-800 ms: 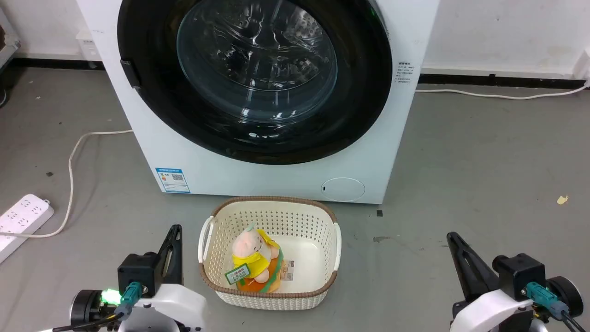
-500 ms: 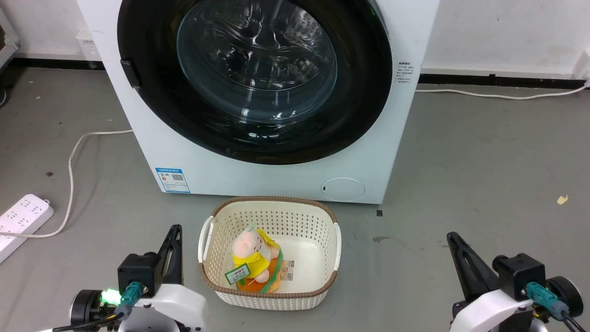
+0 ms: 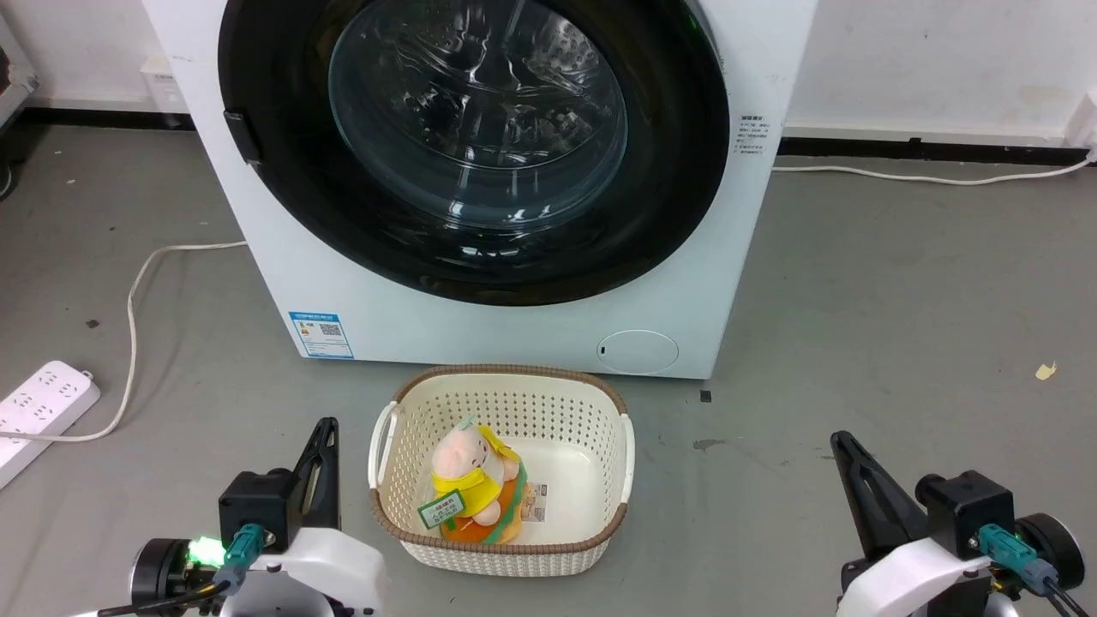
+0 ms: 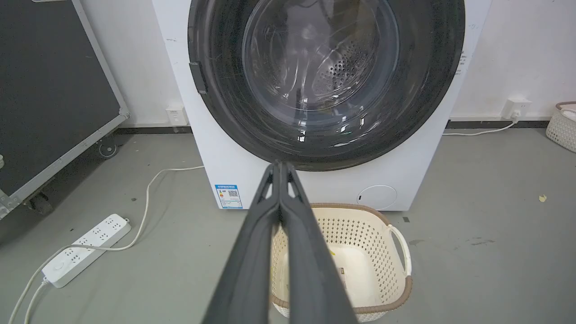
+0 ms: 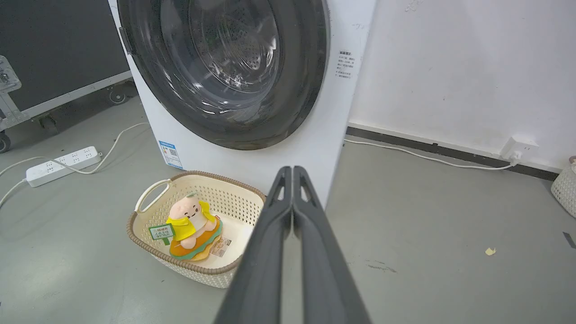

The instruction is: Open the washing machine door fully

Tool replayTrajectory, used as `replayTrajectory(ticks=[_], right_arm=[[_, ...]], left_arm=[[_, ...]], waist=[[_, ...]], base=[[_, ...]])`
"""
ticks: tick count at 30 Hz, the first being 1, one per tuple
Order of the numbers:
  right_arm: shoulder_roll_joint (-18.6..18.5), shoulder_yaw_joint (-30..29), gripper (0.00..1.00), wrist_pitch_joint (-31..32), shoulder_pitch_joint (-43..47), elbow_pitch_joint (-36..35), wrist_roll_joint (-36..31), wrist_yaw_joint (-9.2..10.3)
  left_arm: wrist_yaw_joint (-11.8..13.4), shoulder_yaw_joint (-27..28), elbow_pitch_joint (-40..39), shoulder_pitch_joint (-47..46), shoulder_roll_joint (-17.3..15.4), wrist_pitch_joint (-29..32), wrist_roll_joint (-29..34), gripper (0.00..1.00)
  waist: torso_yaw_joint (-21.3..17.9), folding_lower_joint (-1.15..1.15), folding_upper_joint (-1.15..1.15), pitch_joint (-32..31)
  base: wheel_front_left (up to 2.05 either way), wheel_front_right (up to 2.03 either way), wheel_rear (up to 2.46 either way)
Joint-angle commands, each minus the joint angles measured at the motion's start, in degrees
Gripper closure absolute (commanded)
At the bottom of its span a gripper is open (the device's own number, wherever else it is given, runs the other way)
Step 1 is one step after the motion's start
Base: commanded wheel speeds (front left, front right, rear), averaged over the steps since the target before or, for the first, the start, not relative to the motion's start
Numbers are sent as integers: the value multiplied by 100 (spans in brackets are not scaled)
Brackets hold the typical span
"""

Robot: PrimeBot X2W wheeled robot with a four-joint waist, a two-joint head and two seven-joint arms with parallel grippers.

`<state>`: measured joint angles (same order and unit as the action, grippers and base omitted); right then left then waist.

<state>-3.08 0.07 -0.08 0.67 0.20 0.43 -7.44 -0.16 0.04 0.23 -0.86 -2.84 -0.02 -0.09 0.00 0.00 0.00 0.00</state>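
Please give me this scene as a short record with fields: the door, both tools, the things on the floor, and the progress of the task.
target: washing machine door, closed, flush with the white machine
left arm: left tool shut, empty, apart from the door
right arm: right tool shut, empty, apart from the door
floor, front: cream basket before the machine, holding a plush toy
floor, left: white power strip
progress: opening not begun

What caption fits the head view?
Closed washing machine door, toy in basket, left gripper and right gripper shut below.
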Motion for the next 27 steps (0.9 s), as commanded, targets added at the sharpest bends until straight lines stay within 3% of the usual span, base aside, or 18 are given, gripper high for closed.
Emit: replayTrajectory(ticks=[1, 27], right_arm=[[21, -7, 100, 8, -67, -20, -43, -5], [21, -7, 100, 8, -67, -20, -43, -5]], left_arm=[[16, -4, -23, 86, -4, 2, 9, 100], [16, -4, -23, 86, -4, 2, 9, 100]], waist=[[0, 0, 0, 0], [0, 0, 0, 0]], base=[[0, 0, 0], [0, 0, 0]])
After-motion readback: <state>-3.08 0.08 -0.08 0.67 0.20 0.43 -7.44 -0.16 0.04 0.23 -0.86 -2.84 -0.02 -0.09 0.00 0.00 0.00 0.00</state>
